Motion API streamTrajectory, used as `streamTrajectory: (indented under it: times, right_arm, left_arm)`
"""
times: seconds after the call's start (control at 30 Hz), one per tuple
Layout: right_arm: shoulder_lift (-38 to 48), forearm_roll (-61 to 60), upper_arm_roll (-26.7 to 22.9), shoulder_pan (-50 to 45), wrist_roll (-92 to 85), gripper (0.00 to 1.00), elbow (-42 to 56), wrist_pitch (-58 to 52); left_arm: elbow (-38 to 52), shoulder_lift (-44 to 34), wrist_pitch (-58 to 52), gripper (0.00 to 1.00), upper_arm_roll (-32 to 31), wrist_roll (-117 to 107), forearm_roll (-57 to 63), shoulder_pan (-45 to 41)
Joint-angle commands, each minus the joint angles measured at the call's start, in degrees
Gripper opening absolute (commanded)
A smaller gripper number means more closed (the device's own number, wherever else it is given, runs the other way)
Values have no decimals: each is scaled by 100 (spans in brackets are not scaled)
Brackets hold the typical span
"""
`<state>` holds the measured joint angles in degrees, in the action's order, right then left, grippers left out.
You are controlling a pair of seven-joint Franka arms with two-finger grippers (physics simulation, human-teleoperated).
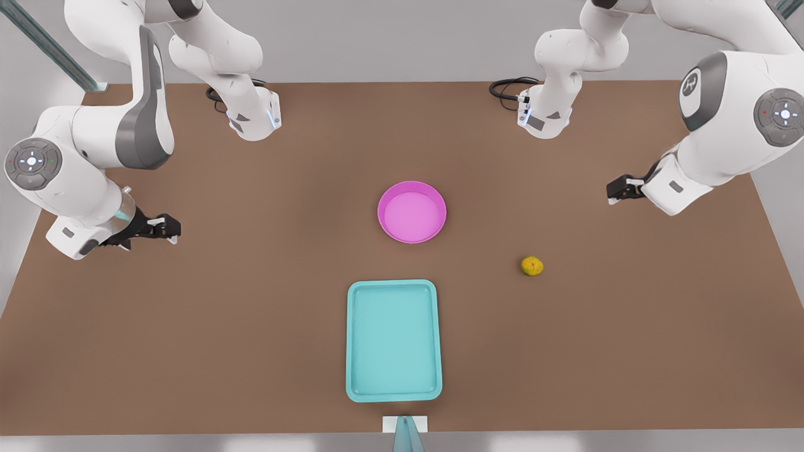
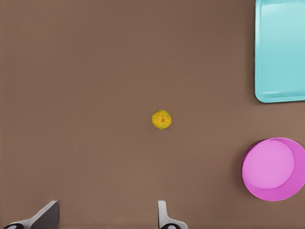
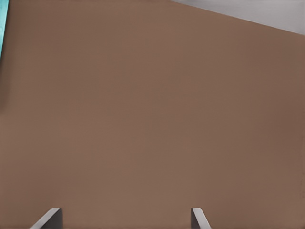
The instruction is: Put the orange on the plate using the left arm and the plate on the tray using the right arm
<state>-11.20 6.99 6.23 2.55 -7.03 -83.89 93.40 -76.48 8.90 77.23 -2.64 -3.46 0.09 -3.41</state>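
Observation:
The small yellow-orange orange point(image 1: 532, 266) point(image 2: 162, 119) lies on the brown table toward the front view's right. At mid-table stands the round magenta plate point(image 1: 412, 211) point(image 2: 274, 168), with nothing in it. The teal tray point(image 1: 393, 339) point(image 2: 281, 50) lies nearer the front edge, just below the plate in the front view. My left gripper point(image 1: 612, 190) point(image 2: 106, 214) hovers open at the front view's right, above the table and apart from the orange. Far from the plate, at the front view's left, my right gripper point(image 1: 171, 227) point(image 3: 125, 217) hangs open over bare table.
Both arm bases point(image 1: 254, 116) point(image 1: 545, 116) stand at the table's far edge with black cables beside them. A small white mount point(image 1: 405, 425) sits at the front edge below the tray. Bare brown table point(image 1: 251, 263) surrounds the objects.

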Motion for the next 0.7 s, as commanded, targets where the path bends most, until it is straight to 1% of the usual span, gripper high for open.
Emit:
streamTrajectory:
  times: [0.0,0.07,0.1,0.13,0.2,0.23,0.27,0.37,0.4,0.43,0.5,0.57,0.67]
  right_arm:
    - [4,4,1,-1,-378,100,4,55]
    - [4,4,1,-1,-378,100,-4,55]
    - [12,4,1,-1,-378,100,-13,55]
    - [4,-5,1,-1,-378,100,-13,55]
    - [4,-40,1,26,-378,100,-40,55]
    - [4,-40,1,35,-378,100,-40,55]
    - [4,-57,1,43,-387,100,-48,55]
    - [-14,-66,-8,61,-387,100,-57,55]
    - [-23,-75,1,61,-387,100,-57,55]
    - [-32,-75,-8,52,-378,100,-57,55]
    - [-40,-75,-8,35,-378,100,-57,55]
    - [-49,-75,1,35,-378,100,-57,73]
    - [-76,-84,1,8,-378,100,-57,108]
  left_arm:
    - [-7,-3,3,100,0,-190,8,-11]
    - [-42,296,56,100,-17,-181,-54,-80]
    - [-454,568,178,100,-8,-225,17,-300]
    - [-631,963,530,100,-17,-234,8,-441]
    - [-666,1763,1005,100,-8,-243,17,-696]
    - [-675,1931,1286,100,-8,-243,17,-749]
    - [-938,2028,1891,100,-8,-252,8,-775]
    - [-2116,1826,3992,100,-8,-471,-1,-767]
    - [-2125,1931,4326,100,-8,-541,-27,-758]
    - [-2415,2001,5029,100,-8,-682,-45,-758]
    - [-2503,2019,5312,100,-8,-700,-53,-758]
    - [-2530,2089,5224,100,9,-603,-27,-758]
    - [-3065,2089,5312,100,123,-577,-18,-758]
